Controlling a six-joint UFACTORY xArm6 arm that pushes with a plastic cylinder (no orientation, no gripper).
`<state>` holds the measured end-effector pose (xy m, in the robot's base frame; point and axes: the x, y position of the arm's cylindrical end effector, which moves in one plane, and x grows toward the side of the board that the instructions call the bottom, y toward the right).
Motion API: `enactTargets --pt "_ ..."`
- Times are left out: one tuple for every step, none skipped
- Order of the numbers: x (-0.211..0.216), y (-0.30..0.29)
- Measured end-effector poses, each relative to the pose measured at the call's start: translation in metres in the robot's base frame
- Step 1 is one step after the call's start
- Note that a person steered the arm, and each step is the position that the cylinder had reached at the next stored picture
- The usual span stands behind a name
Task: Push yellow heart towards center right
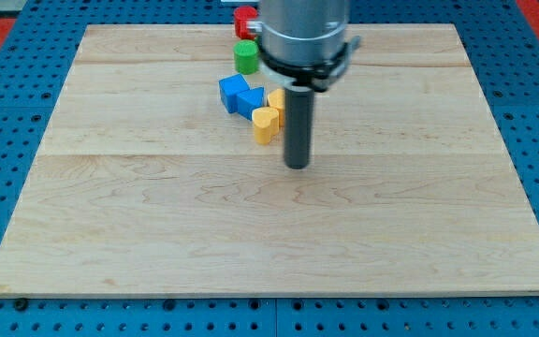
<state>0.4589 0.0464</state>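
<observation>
- My tip (297,166) is sitting on the board just right of the yellow heart (266,124), apparently not touching.
- No pincer is showing, so I cannot tell its opening.

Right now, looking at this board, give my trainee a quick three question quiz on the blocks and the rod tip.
1. True or false: my tip touches the small yellow heart-shaped block.
2. Which colour is the block pair on the heart's left in the view: A blue, B green, C red?
3. Fill in: the round green block lies toward the view's ____ from the heart.

Key: 1 false, it sits lower right, apart. 2 A. 3 top.
</observation>
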Motion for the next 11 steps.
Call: enactTargets --pt "0.0 0.026" --pt "0.0 0.033" --pt "0.0 0.044" --pt "0.0 0.045" --pt "0.034 0.027" --pt "0.08 -0.039" --pt "0.063 -0.14" --pt "0.029 -0.222" --pt "-0.021 -0.245" --pt "-0.039 -0.197" --pt "-0.039 -0.153"
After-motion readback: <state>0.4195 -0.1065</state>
